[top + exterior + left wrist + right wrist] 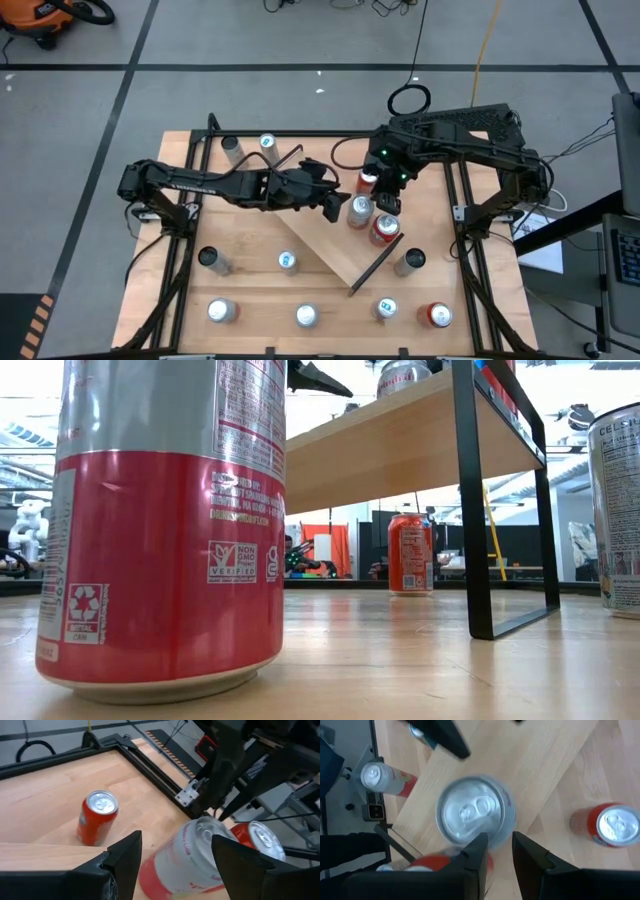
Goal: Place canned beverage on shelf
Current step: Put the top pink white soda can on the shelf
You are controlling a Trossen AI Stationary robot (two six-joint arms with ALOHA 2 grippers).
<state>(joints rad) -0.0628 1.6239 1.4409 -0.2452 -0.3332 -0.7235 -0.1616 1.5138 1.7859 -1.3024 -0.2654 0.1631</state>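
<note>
Standing on the light-wood shelf board (330, 225): silver-and-pink aluminium can (359, 211) | left gripper (338, 207) open, straddling it | right gripper (389, 203) nearly closed, empty, just beside | smooth, thin-walled, dentable; grip mid-body

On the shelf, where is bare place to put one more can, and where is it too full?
The shelf is bare along its middle and toward its far end. It is crowded on the right toward the near end: the silver can and a red can stand there, with the left gripper and the right gripper beside them.
</note>
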